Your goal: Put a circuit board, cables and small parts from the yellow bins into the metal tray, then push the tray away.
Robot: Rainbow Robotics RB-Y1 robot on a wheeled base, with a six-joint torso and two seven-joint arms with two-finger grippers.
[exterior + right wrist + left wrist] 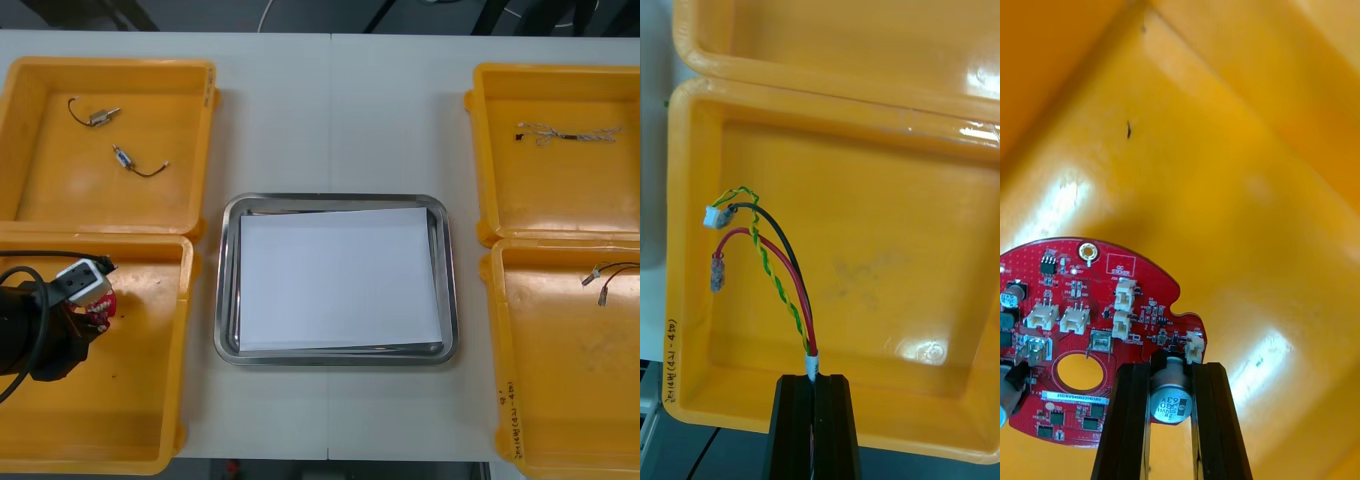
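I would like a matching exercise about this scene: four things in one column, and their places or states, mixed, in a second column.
1. circuit board
2. red and yellow cable
3. small metal parts
4. metal tray

A. in the far left yellow bin
B. white inside
C. held by the left gripper
D. held by the right gripper

Pairs: 1-C, 2-D, 3-A, 4-B.

Light table (330,120), pale top, thin seam (331,100) running 12 to 6 o'clock. Dark floor (200,12) past far edge at 12. Dark frame struts (385,12) at 1 o'clock; dark strip of floor at 6.
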